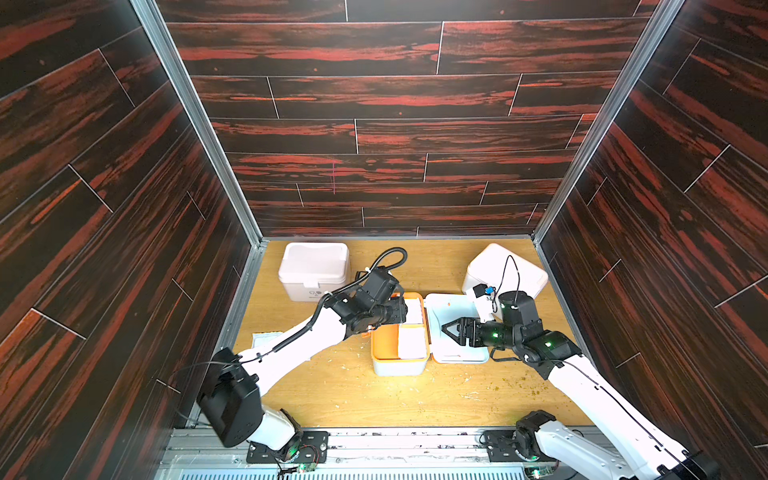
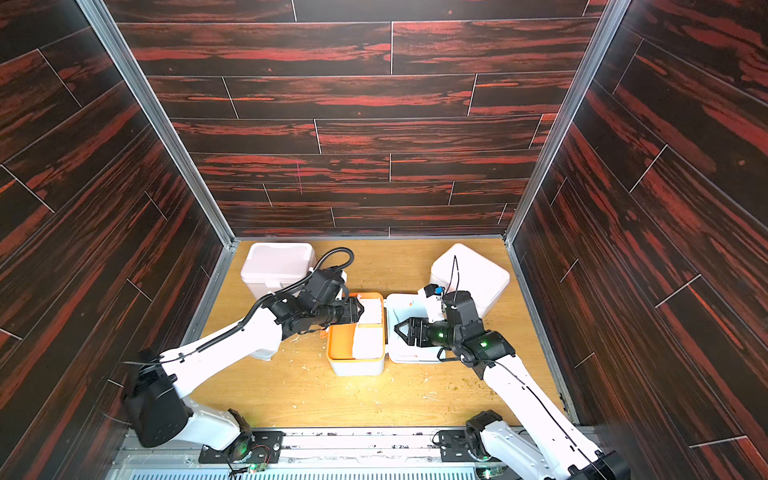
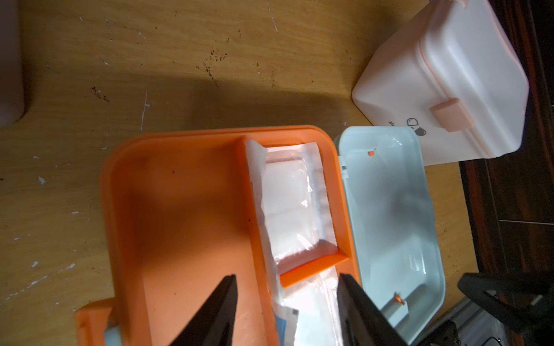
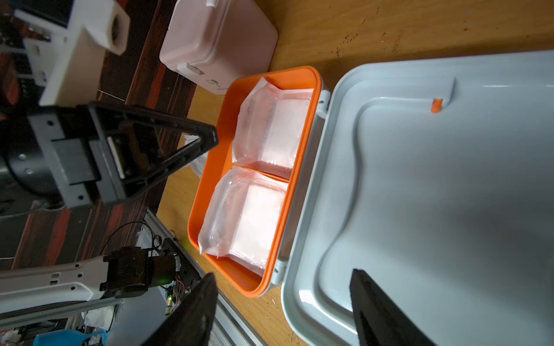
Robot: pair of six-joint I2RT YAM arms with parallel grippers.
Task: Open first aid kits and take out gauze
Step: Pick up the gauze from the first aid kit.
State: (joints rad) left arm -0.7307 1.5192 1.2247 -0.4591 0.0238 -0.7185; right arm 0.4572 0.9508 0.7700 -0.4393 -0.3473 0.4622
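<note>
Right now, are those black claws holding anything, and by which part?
Nothing is clearly held. The left tool stands open over a gauze packet in the orange tray; the right tool is open over the lid.

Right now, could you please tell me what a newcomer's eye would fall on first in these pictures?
The bright orange tray of the open kit at the centre of the table stands out, with white gauze packets in its two compartments. The left hand hangs open over it and the right hand over the flat lid. Two closed pinkish kits sit behind.
</note>
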